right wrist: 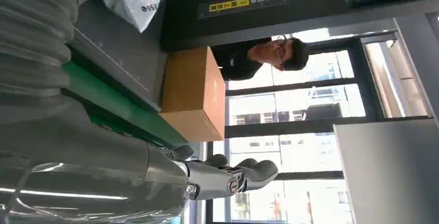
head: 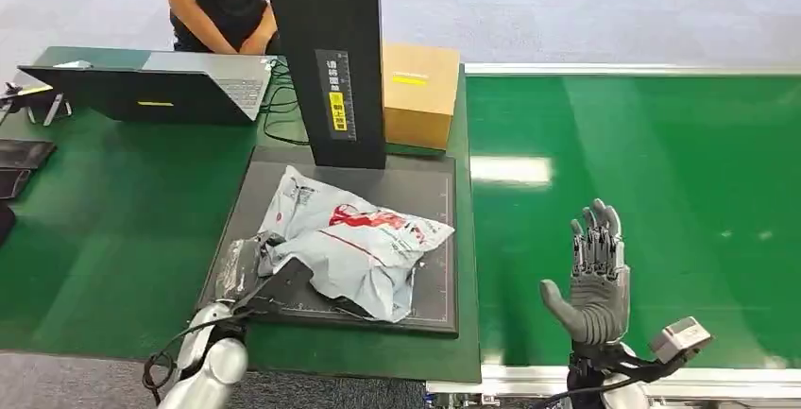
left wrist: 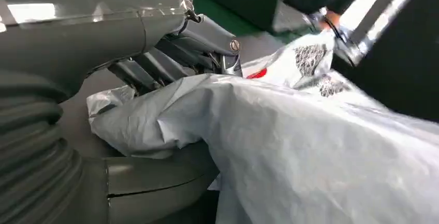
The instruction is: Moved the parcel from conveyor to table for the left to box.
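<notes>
- Left hand [head: 253, 263] grips the near-left edge of the grey parcel [head: 354, 248], which lies on the black mat [head: 430, 196].
- Right hand [head: 595, 277] hovers over the green conveyor [head: 680, 163], fingers spread, holding nothing.

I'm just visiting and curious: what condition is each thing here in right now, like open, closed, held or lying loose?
Parcel: crumpled grey mailer bag, lying on the black mat, held at one end.
Left hand: grips the parcel's edge.
Right hand: open, empty, raised over the conveyor.
Cardboard box: closed, upright.
Laptop: open.
</notes>
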Controlling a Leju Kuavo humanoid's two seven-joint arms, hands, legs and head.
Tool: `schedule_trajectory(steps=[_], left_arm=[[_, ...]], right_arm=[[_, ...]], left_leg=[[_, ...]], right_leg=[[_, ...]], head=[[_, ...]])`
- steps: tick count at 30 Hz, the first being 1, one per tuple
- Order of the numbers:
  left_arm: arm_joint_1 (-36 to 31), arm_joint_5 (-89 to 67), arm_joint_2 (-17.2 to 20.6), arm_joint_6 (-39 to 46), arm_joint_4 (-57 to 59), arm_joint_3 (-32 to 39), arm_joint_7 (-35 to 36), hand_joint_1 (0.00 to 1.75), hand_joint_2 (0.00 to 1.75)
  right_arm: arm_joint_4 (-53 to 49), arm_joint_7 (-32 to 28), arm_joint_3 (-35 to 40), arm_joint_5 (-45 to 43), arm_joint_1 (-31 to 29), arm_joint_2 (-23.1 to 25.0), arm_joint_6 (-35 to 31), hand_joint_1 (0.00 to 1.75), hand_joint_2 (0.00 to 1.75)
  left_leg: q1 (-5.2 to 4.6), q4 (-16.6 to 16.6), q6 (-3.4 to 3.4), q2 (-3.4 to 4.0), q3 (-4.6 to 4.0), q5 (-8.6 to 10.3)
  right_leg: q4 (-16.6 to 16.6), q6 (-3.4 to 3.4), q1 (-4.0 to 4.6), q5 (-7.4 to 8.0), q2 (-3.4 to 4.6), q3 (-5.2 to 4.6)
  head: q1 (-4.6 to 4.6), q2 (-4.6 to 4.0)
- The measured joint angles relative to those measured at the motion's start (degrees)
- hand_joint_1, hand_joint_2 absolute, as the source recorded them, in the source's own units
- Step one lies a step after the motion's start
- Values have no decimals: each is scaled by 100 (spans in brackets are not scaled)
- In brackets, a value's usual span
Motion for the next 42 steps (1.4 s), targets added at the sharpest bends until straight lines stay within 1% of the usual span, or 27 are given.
schedule_trajectory(steps=[5, 8, 10, 13, 15, 18, 19, 20, 21, 22, 23, 24, 25, 26, 32, 35, 40, 42], left_arm=[[-44, 7, 184, 956, -9, 540, -188, 175, 175], [-147, 329, 359, 1738, -68, 1071, -597, 175, 175], [-238, 516, 483, 2079, -85, 1458, -910, 175, 175], [-383, 462, 577, 2309, -98, 2124, -1395, 175, 175], [-581, 36, 573, 2323, -105, 2841, -1841, 175, 175], [-873, -190, 559, 2325, -105, 3834, -2300, 175, 175], [-961, -214, 553, 2327, -105, 4137, -2442, 148, 175], [-1053, -267, 538, 2327, -105, 4504, -2617, 141, 175], [-1104, -302, 524, 2327, -105, 4713, -2700, 141, 175], [-1176, -354, 505, 2327, -105, 5045, -2793, 87, 175], [-1216, -404, 492, 2329, -105, 5218, -2822, 58, 175], [-1273, -496, 468, 2329, -105, 5449, -2848, 58, 175], [-1310, -564, 448, 2329, -105, 5639, -2870, 3, 175], [-1352, -687, 424, 2334, -118, 5849, -2876, 0, 175], [-1516, -1025, 245, 2336, -435, 6572, -2894, 0, 175], [-1534, -983, 157, 2342, -444, 6655, -2894, 0, 175], [-1539, -459, -31, 2342, -486, 6624, -2903, 0, 175], [-1486, -572, -170, 2345, -836, 6566, -2905, 0, 175]], right_arm=[[-4, 2, 0, -28, 26, 0, -48, 0, 175], [-7, 0, 0, -70, 43, -2, -116, 0, 175], [-7, -2, 0, -114, 41, -2, -164, 0, 175], [-4, -4, 0, -166, 35, -2, -225, 0, 175], [-2, -7, 4, -179, 25, -2, -317, 0, 175], [-2, -18, 7, -192, 23, -2, -433, 0, 175], [-2, -22, 7, -194, 23, -2, -453, 0, 175], [-2, -22, 7, -203, 21, -2, -477, 0, 175], [-2, -22, 7, -205, 22, -2, -494, 0, 175], [-2, -24, 7, -208, 23, -2, -516, 0, 175], [-2, -26, 7, -208, 23, -2, -527, 0, 175], [-2, -31, 7, -210, 23, -2, -529, 0, 175], [-2, -33, 7, -210, 22, -2, -549, 0, 175], [-2, -33, 7, -210, 20, -2, -581, 0, 175], [-7, 9, 7, -179, 13, -2, -656, 0, 175], [-28, 13, 7, -146, 11, -2, -656, 0, 175], [-48, 15, 9, -142, 10, -2, -647, 0, 175], [-48, 15, 24, -142, -4, -2, -625, 0, 175]], left_leg=[[5, 0, -3, 2, -1, 2], [5, 0, -4, 5, -1, 3], [6, 0, -4, 5, -2, 3], [6, 0, -4, 3, -4, 3], [6, 0, -5, 2, -7, 3], [5, 0, -8, 14, -7, 0], [6, 0, -8, 15, -8, 0], [5, 0, -8, 16, -7, 0], [5, 0, -8, 16, -8, 0], [5, 0, -8, 15, -9, 0], [5, 0, -8, 15, -9, 0], [5, 0, -8, 15, -10, 0], [5, 0, -9, 14, -11, 0], [5, 0, -9, 14, -11, -1], [3, 0, -9, 14, -11, -1], [3, 0, -9, 8, -11, -1], [3, 0, -9, 10, -11, -1], [4, 0, -9, 9, -12, -1]], right_leg=[[3, -2, 4, 0, 0, -2], [6, -4, 5, -1, 3, -4], [10, -10, 5, -4, 2, -5], [12, -10, 5, -5, 0, -6], [13, -10, 5, -5, 0, -7], [14, -13, 3, -2, 11, -14], [14, -13, 4, -2, 11, -16], [14, -14, 3, -2, 11, -16], [13, -14, 3, -2, 10, -17], [13, -14, 3, -3, 10, -18], [13, -14, 4, -3, 9, -18], [13, -14, 3, -3, 9, -19], [13, -14, 4, -3, 9, -19], [13, -15, 4, -4, 9, -19], [13, -14, 1, -3, 9, -20], [12, -14, 1, -3, 3, -19], [13, -14, 2, -3, 4, -18], [13, -14, 3, -3, 4, -18]], head=[[0, 0], [0, 0], [-2, 0], [0, 0], [4, 0], [0, 0], [2, 0], [0, 0], [-2, 0], [0, 0], [0, 0], [0, 0], [0, 0], [0, 0], [0, 0], [0, 0], [0, 0], [-2, 0]])
